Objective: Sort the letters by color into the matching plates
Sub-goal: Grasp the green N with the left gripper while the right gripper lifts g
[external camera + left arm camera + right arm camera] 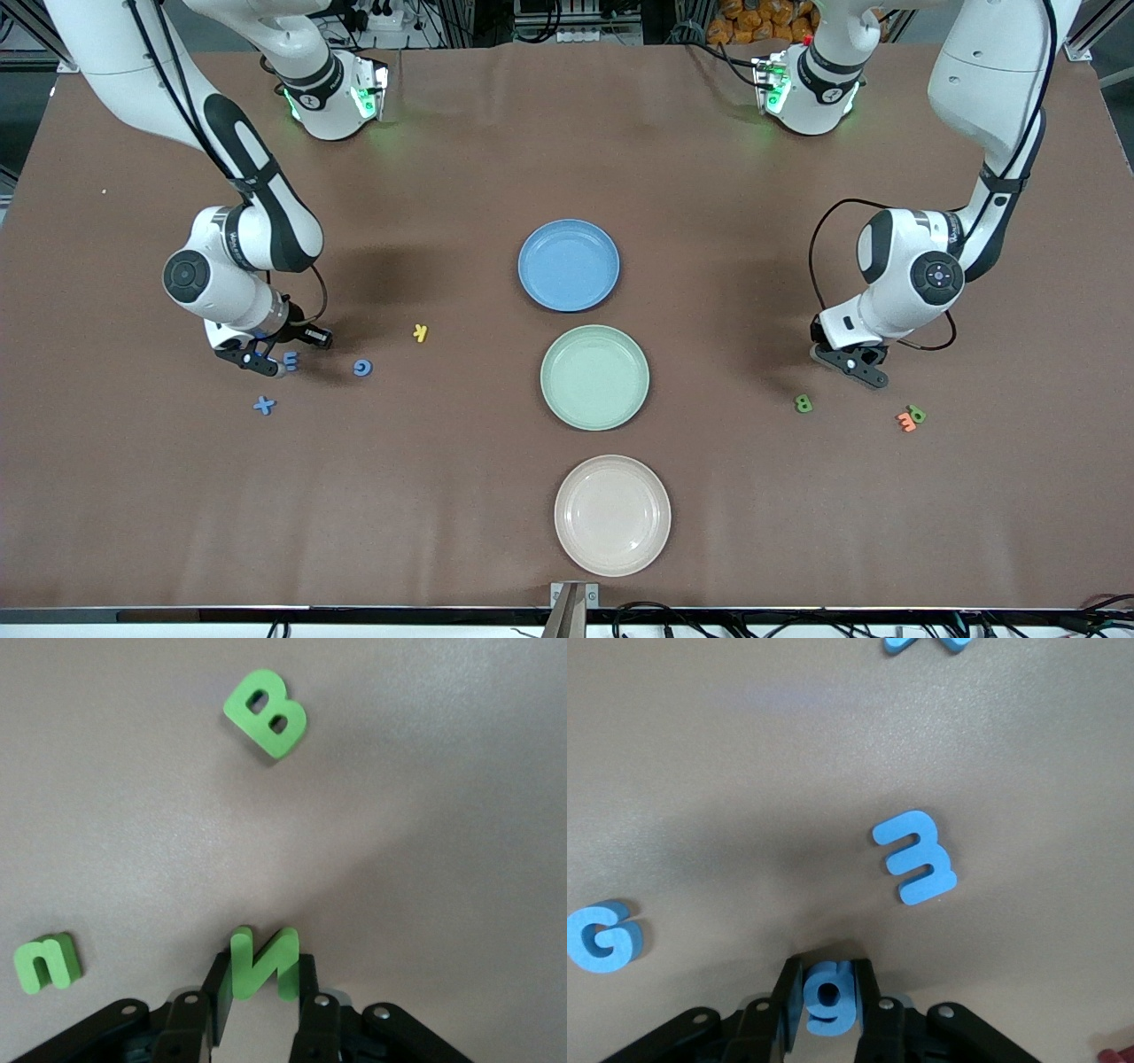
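Both arms are down at the surface (142,496) with a letter each, so this looks like the grab step on both ends at once.

Right gripper (826,997): jaws closing on a small blue g (829,1003), lying face up between the pads. It sits low at the right arm's end of the surface, right beside the blue 3 (915,857), with the blue G (602,936) a bit toward the plates and the blue X (264,405) nearer the front camera. A yellow letter (421,332) lies between that bunch and the plates.

Left gripper (263,992): jaws closed on a green N (263,962), also face up. It's low at the left arm's end, with the green B (266,712) and another green letter (48,961) lying flat close by (in the front view that second green one touches an orange letter (906,422)).

The bit that matters for the next move, as I read it: the three plates run in a line down the middle, well apart from both grippers. The blue plate (568,265) is farthest from the front camera, the green plate (594,377) next, the cream plate (612,515) nearest. So each arm has to lift and travel inward toward the centre, the right arm to the blue plate and the left arm to the green plate. All three plates hold nothing yet, so the sorting has barely started.
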Available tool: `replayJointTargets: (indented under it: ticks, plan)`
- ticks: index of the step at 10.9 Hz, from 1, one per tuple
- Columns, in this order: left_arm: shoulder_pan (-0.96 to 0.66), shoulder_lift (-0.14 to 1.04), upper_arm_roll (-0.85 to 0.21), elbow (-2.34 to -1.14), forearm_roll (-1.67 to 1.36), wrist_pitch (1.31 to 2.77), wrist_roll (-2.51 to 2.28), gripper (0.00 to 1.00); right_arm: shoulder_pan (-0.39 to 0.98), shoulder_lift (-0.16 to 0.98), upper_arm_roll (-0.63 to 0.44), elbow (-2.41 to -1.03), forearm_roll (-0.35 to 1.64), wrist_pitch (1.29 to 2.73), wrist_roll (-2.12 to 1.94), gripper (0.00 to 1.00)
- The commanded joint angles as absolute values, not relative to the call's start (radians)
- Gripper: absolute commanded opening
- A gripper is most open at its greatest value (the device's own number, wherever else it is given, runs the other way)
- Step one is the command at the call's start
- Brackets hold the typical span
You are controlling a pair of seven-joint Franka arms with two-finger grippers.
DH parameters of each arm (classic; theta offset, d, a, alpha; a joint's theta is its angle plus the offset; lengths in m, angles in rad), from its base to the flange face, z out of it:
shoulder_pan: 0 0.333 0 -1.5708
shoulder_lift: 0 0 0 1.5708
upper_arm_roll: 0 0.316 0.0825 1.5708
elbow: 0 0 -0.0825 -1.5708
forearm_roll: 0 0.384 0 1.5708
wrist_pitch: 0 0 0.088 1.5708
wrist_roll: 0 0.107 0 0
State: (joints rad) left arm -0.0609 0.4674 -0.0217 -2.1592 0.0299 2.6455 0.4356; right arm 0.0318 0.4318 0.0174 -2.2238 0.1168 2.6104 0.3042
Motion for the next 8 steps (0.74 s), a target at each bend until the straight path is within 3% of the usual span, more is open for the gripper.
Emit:
replayJointTargets:
  ticks: [1, 5, 8]
  plan:
    - [-0.093, 0.463, -0.026, -2.108, 0.038, 2.64, 0.363, 0.0, 0.04, 0.445, 0.021, -2.243, 0.132, 2.637, 0.311, 0.24]
    - [-0.158, 0.462, -0.043, -2.034, 0.038, 2.634, 0.226, 0.0, 0.04, 0.436, 0.021, -2.238, 0.129, 2.623, 0.301, 0.18]
    - [-0.185, 0.443, -0.133, -1.987, 0.04, 2.632, -0.008, 0.0, 0.04, 0.413, 0.021, -2.205, 0.114, 2.593, 0.293, 0.19]
